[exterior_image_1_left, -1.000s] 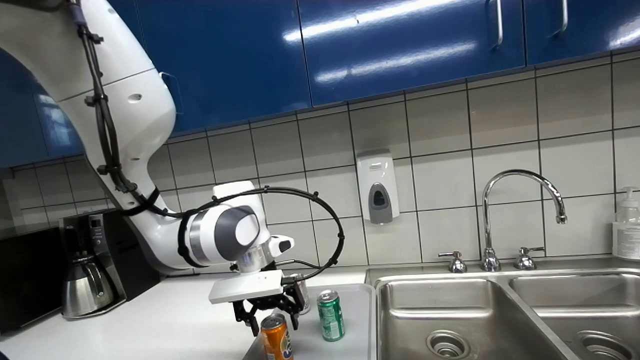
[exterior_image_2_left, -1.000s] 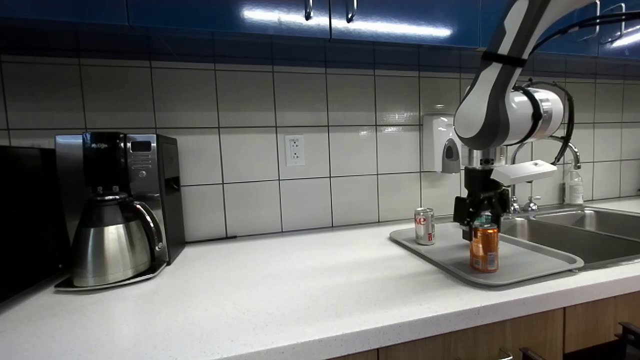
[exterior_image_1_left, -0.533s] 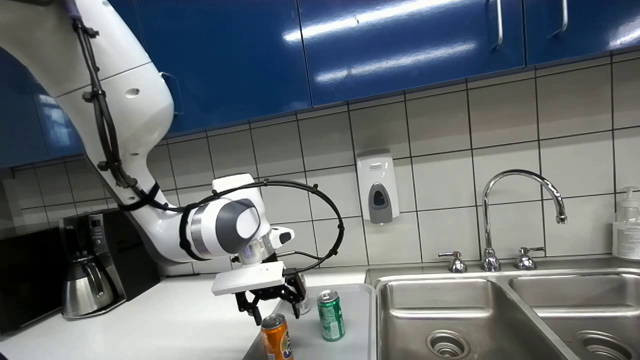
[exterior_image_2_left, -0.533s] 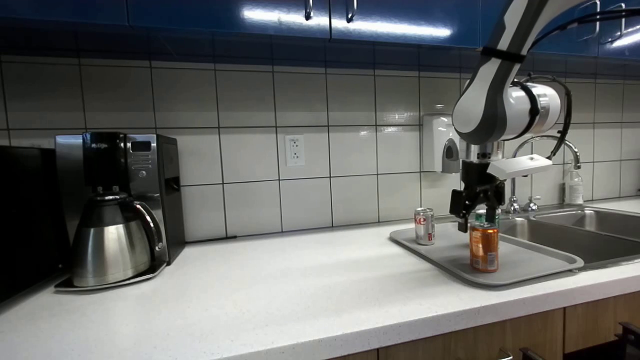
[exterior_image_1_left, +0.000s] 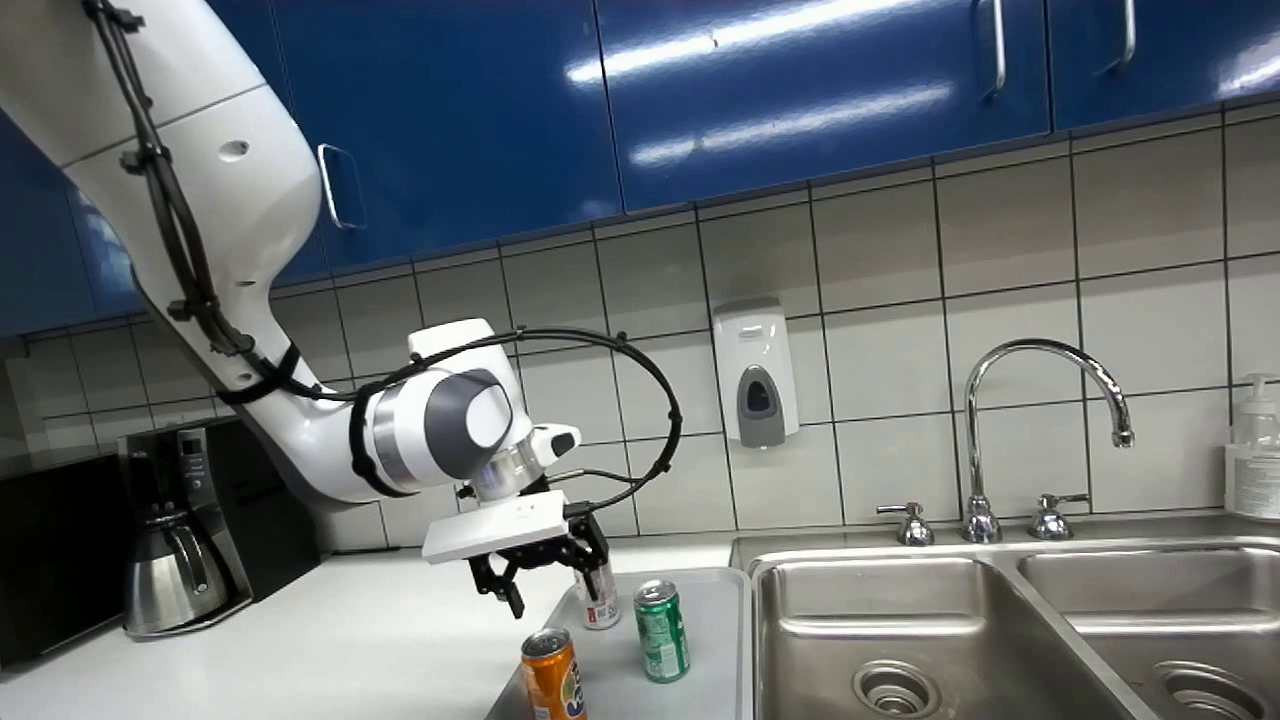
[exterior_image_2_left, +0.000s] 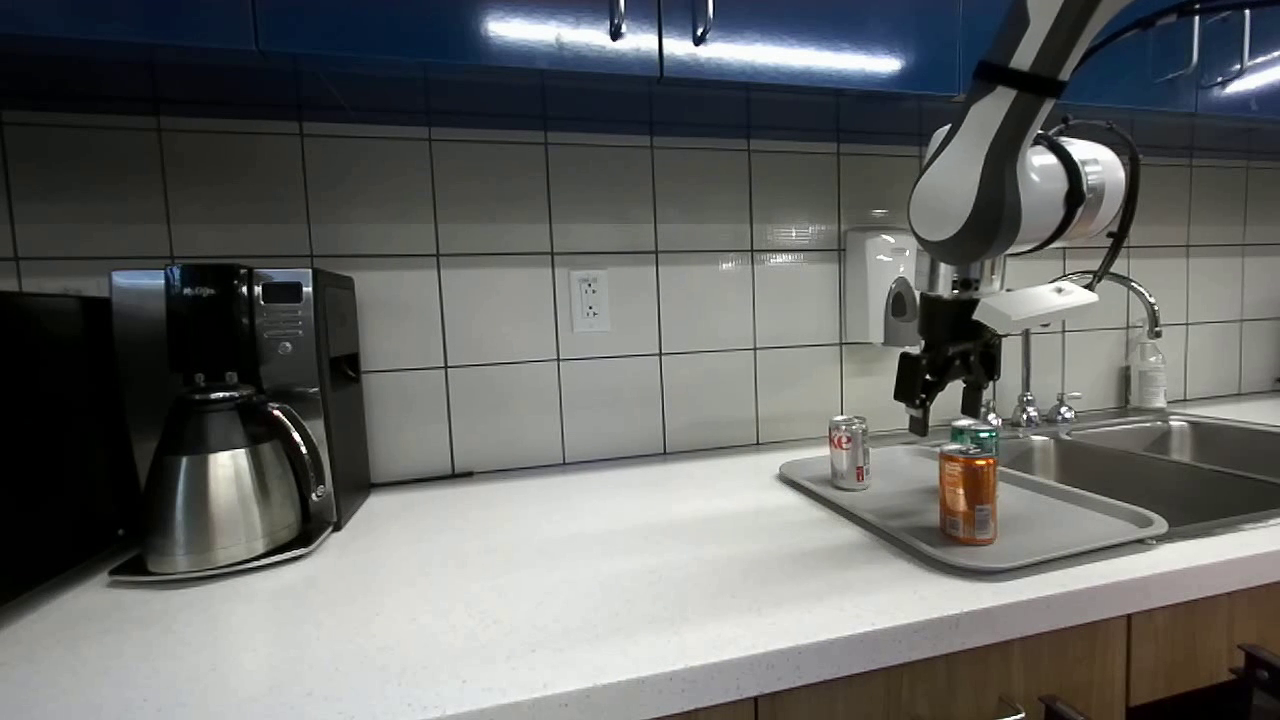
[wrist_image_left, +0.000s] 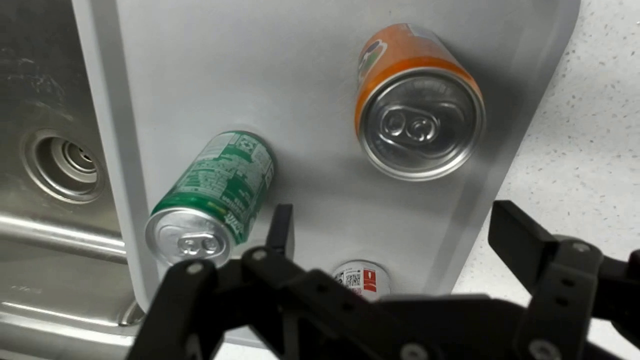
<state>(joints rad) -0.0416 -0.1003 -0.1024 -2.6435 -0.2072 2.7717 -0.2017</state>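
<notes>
Gripper spread wide, its two fingers well apart, with tray showing between them in the wrist view. It has risen: a second ago its fingers were down on either side of the top of the orange can; now both tips hang above it, apart. The orange can has not moved and stands upright on the tray, below the gripper, and in the wrist view ahead of the fingers, toward the tray's edge on the counter side. Near the finger on the sink side is the green can, also upright; its top, largely covered by the gripper before in an exterior view, now shows behind the orange can. The silver can stands farther back on the tray, and more of it is uncovered in an exterior view than a second ago. Well apart along the counter stands the coffee maker.
</notes>
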